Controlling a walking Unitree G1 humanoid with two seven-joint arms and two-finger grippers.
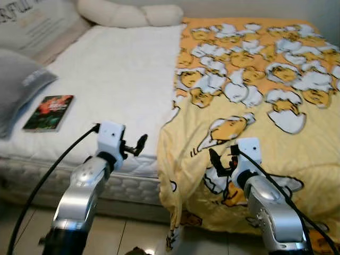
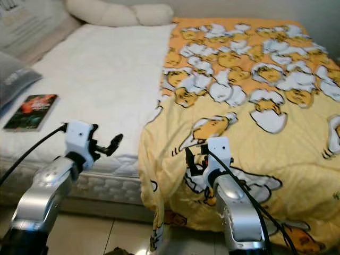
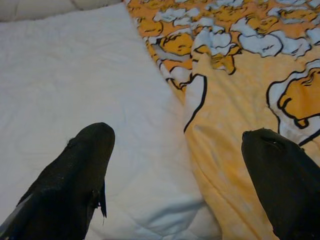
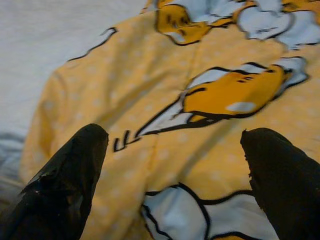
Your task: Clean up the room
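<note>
A soft yellow blanket (image 1: 249, 106), printed with white eggshells and orange yolk figures, covers the robot's right half of the bed (image 1: 122, 79), its crumpled near edge spilling over the bedside toward the pale tiled floor (image 1: 133, 234). The left half is bare, a white quilted mattress pad (faintly stitched). The blanket's inner edge runs away from the robot toward the cream bolster pillow (image 1: 130, 13) at the head. A flat, glossy book (image 1: 49, 112) lies near the left edge, its long side pointing up the bed, just beside a grey pillow (image 1: 18, 87). The left gripper (image 3: 180, 165) hovers over the pad near the bed's near edge, fingers spread wide. The right gripper (image 4: 175, 170) hangs above the draped corner, fingers equally wide apart, touching nothing.
</note>
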